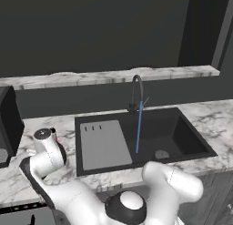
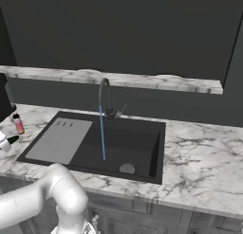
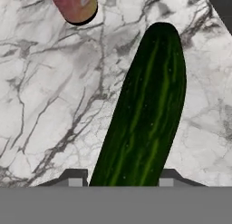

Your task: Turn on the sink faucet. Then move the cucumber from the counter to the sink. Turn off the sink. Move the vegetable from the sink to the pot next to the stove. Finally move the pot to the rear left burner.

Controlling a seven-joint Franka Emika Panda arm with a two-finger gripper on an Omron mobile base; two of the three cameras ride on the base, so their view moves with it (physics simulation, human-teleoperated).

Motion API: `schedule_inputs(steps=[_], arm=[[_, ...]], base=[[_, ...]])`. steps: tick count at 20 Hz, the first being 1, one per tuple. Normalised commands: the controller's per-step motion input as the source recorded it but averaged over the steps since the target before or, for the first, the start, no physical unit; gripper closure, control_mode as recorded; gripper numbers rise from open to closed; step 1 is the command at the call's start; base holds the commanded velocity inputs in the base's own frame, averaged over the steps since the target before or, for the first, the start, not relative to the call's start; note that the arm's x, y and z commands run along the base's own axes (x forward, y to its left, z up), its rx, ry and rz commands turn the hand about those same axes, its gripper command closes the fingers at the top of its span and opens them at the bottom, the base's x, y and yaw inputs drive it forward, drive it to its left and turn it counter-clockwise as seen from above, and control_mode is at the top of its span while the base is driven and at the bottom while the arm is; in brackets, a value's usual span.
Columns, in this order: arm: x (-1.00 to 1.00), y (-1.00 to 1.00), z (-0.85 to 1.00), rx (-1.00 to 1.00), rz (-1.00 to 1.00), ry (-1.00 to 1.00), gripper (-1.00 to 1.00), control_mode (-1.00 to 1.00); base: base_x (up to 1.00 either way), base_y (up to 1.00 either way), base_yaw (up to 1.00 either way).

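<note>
The counter (image 3: 41, 96) is the biggest thing here, white marble veined with grey, spreading away under and beyond the fingers (image 3: 121, 178) on every side; let into it, off to one side of them, is the black sink (image 1: 182, 133) with its flat grey drainboard panel (image 1: 103, 144) and round drain (image 1: 161, 154); behind the basin stands the sink faucet (image 1: 137, 89), a thin blue stream (image 1: 139, 128) falling from its arched spout into the bowl, so the water is on; the white arm bends low over the counter beside the drainboard end of the sink. Next in size, the cucumber (image 3: 145, 109) is held up off the marble, running straight out from between the two finger tips (one tip pressed close against each flank); the fingers are clasped on it, and it is not in the sink. Smallest, a pink bottle (image 3: 74, 5) stands ahead of the fingers and apart from the cucumber's far end.
</note>
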Motion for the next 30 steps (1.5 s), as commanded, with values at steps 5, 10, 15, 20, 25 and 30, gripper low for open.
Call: schedule_inputs(steps=[5,10,15,20,25,30], arm=[[0.0,-0.67,0.58,0.03,-0.13,-0.01,1.0,-1.0],[0.02,-0.64,0.73,0.0,-0.15,0.06,1.0,-1.0],[0.0,-0.73,0.59,0.0,-0.19,0.13,1.0,-1.0],[0.01,-0.81,0.25,0.0,-0.16,0.1,1.0,-1.0],[0.0,-0.87,0.11,0.0,-0.14,0.09,1.0,-1.0],[0.0,-0.89,0.04,0.0,-0.14,0.08,1.0,-1.0]], base=[[0.0,0.0,0.0],[0.0,0.0,0.0],[0.0,0.0,0.0],[0.0,0.0,0.0],[0.0,0.0,0.0],[0.0,0.0,0.0]])
